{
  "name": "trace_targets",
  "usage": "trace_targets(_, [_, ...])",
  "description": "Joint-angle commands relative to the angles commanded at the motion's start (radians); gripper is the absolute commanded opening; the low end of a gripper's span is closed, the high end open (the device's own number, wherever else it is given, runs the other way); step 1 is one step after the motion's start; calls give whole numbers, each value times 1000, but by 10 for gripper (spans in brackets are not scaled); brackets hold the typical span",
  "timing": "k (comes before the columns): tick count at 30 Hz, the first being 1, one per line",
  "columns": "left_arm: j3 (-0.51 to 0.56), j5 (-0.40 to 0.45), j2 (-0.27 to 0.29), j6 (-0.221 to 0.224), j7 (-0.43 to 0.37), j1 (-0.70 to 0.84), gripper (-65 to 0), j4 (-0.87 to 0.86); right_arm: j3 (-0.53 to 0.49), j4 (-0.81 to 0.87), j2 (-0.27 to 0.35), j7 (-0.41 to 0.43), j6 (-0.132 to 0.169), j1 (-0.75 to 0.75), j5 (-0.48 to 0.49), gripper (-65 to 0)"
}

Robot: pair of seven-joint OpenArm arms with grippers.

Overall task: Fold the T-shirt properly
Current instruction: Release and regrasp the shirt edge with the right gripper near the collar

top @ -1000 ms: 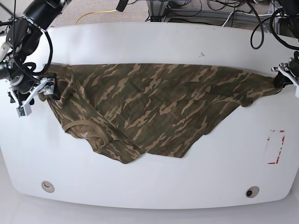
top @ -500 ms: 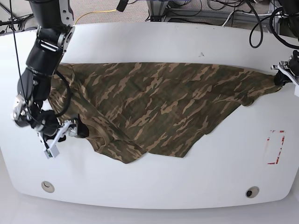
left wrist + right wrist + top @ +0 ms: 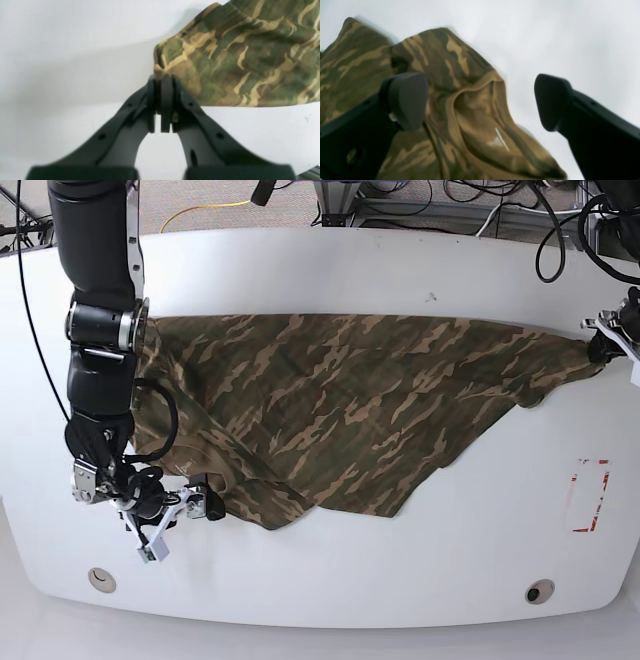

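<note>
The camouflage T-shirt (image 3: 350,400) lies spread wide across the white table (image 3: 420,570), with its front edge bunched toward the lower left. My left gripper (image 3: 606,340) at the table's right edge is shut on the shirt's far right corner. The left wrist view shows that gripper (image 3: 162,81) pinching the fabric edge of the T-shirt (image 3: 237,55). My right gripper (image 3: 183,525) stands open at the shirt's front left. In the right wrist view its fingers (image 3: 405,100) straddle the plain olive-brown collar band (image 3: 475,110) without closing on it.
A red-and-white rectangular marker (image 3: 590,495) sits on the table at the right. Two round holes (image 3: 101,579) (image 3: 540,591) lie near the front edge. Cables (image 3: 430,205) run behind the far edge.
My right arm has swung from the shirt's left edge toward the table front, ending open over the collar. The left gripper has stayed put, holding the right corner.
</note>
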Motion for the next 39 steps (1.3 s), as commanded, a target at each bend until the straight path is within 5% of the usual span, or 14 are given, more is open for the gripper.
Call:
trace_targets(3, [0,-3,0,0,0,0,-643,6,-2,-130,-3,147,0,23,-55,0])
trace_targets(9, [0,-2,0,-2,0,0,-643,2,-5,-183,-29,281,0,-5,-100,0])
trace_targets(24, [0,3,14,-2,0,0,-643,-2,-3,-181,-64,325,-13,-63,-193,0])
trace_targets(29, [-2,3,14,-2,0,0,-643,0,-3,-176,-66,325,-39,-83,-189,-200])
trace_targets(35, [-2,3,11,-2,0,14,-643,-2,2,-175,-66,322,-41,-104,-184,-617])
trace_targets(39, [-2,5,11,-2,0,23,-643,-2,5,-164,-57,279,-39,-130,-183,-640])
